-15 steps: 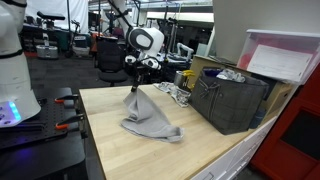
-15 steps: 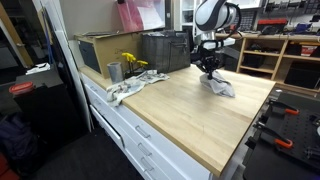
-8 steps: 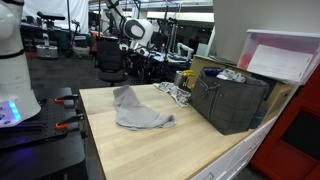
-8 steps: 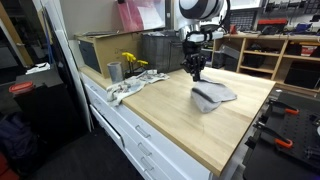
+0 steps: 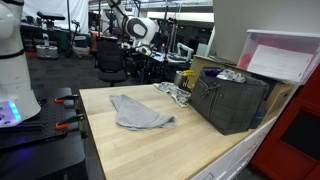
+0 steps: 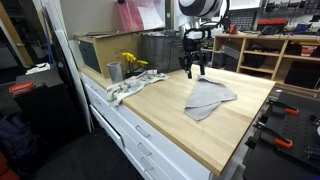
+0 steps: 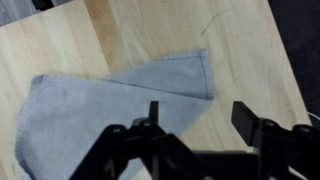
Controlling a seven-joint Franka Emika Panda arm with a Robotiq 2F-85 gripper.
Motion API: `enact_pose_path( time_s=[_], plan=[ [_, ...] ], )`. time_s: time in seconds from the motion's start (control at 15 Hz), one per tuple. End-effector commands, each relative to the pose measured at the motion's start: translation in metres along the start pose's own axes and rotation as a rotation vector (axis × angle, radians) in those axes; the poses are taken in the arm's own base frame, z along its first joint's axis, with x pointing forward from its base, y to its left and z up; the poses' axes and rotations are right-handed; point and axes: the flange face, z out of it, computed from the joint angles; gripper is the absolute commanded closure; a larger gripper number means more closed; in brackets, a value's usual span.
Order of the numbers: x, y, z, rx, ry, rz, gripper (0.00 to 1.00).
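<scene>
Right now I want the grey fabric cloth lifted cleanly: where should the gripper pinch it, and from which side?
Probably the corner of the grey fabric cloth under the open gripper in the wrist view. Come straight down: it lies on the light wooden table, with overlapping folded layers.

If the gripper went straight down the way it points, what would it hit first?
Probably the grey cloth, near its corner, lying on the wooden table. The open gripper hangs above it, though depth is unclear.
</scene>
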Motion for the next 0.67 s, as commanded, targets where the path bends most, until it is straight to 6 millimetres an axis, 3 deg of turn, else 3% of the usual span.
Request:
enact_pose_path(
  time_s=[0.0, 0.27, 0.4, 0.6],
  plan=[
    [0.009, 0.065, -0.006, 0.033, 0.018, 0.126, 0.00],
    [0.022, 0.142, 0.007, 0.060, 0.002, 0.277, 0.00],
    [0.018, 0.176, 0.020, 0.070, -0.027, 0.341, 0.00],
    [0.008, 0.212, 0.044, 0.085, -0.073, 0.413, 0.00]
  ],
)
